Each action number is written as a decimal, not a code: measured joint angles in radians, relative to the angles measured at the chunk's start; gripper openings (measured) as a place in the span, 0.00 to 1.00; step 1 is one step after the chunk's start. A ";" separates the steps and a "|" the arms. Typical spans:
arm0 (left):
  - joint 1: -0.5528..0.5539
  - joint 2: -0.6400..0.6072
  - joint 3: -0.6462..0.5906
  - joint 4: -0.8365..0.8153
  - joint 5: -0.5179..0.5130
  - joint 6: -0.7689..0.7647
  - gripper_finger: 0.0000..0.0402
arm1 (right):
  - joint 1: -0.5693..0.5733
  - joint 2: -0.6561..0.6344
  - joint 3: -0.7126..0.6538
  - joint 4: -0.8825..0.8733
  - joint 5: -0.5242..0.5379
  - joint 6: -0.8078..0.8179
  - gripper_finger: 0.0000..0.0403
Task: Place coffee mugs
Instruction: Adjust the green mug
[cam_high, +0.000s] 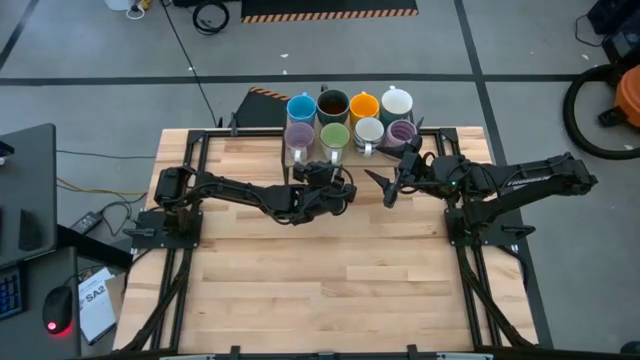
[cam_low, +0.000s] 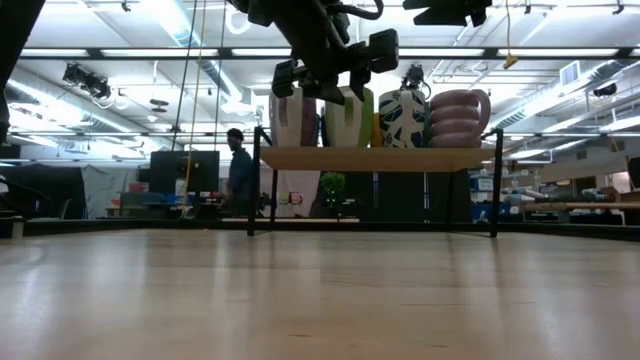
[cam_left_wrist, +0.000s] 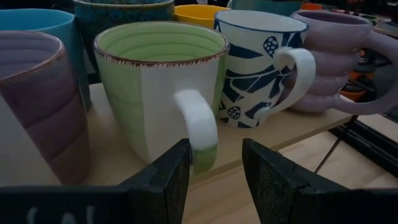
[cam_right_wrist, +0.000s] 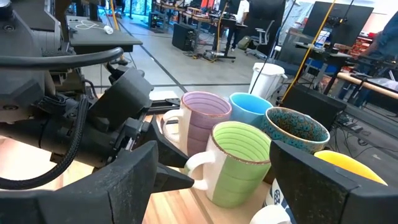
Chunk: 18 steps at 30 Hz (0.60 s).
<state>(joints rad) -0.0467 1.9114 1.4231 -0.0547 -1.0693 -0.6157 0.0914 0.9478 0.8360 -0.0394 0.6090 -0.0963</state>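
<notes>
Left claw (cam_left_wrist: 214, 177) open around the white handle of the pale green ceramic mug (cam_left_wrist: 163, 93), not squeezing it, eight small mugs (cam_high: 349, 120) packed in two rows on a raised wooden shelf (cam_low: 375, 158) at the tabletop's (cam_high: 330, 280) far edge, right claw (cam_high: 392, 187) wide open, holding nothing, just beside the shelf.

Left tool (cam_high: 338, 172) open; right tool (cam_high: 383, 186) open.
</notes>
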 joint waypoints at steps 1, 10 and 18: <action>0.000 0.000 0.000 0.000 0.001 0.004 0.38 | 0.000 0.000 0.000 0.000 0.000 0.000 0.78; 0.000 0.000 0.000 0.010 0.038 0.058 0.38 | 0.000 -0.004 0.000 0.000 0.000 0.000 0.78; 0.005 0.000 0.000 0.024 0.053 0.063 0.38 | 0.000 -0.016 0.000 0.000 0.000 0.001 0.78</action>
<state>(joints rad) -0.0415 1.9114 1.4231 -0.0304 -1.0167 -0.5529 0.0914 0.9319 0.8364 -0.0396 0.6086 -0.0953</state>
